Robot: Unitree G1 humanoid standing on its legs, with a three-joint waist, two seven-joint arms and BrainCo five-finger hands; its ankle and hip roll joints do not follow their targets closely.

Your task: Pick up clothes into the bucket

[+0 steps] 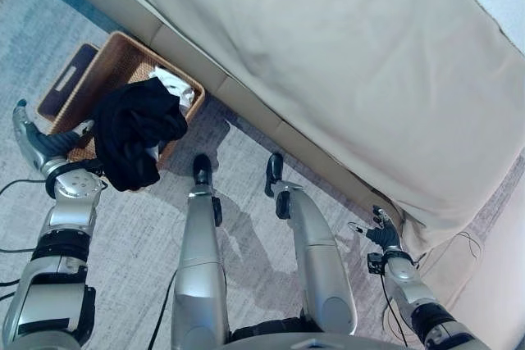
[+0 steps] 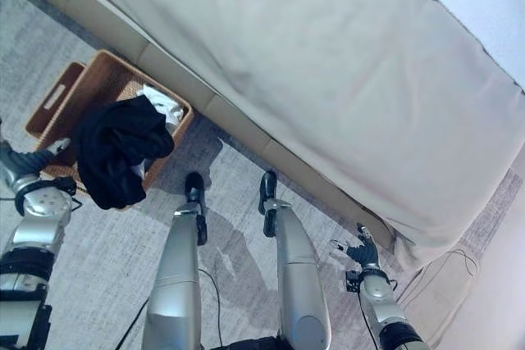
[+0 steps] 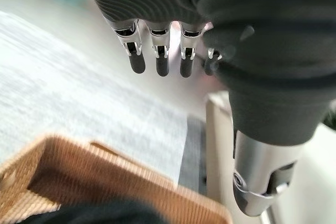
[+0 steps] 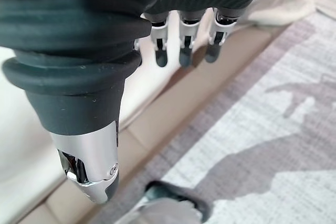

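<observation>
A brown woven basket (image 1: 123, 59) stands on the carpet by the bed's base. A black garment (image 1: 135, 129) hangs over its near rim, partly inside and partly spilling onto the floor. Something white (image 1: 176, 88) lies inside at the far end. My left hand (image 1: 31, 141) hovers beside the basket's near-left side, open and holding nothing; its straight fingers (image 3: 160, 59) show above the basket rim (image 3: 105, 182). My right hand (image 1: 381, 234) is far off to the right, near the bed's corner, open and holding nothing, with its fingers (image 4: 184, 51) pointing at the bed base.
A long bed under a beige cover (image 1: 344, 63) runs across the back and right. Its cover hangs down to the floor at the right corner (image 1: 426, 231). A dark flat tray (image 1: 66, 79) lies against the basket's far-left side. Grey carpet (image 1: 131, 235) covers the floor.
</observation>
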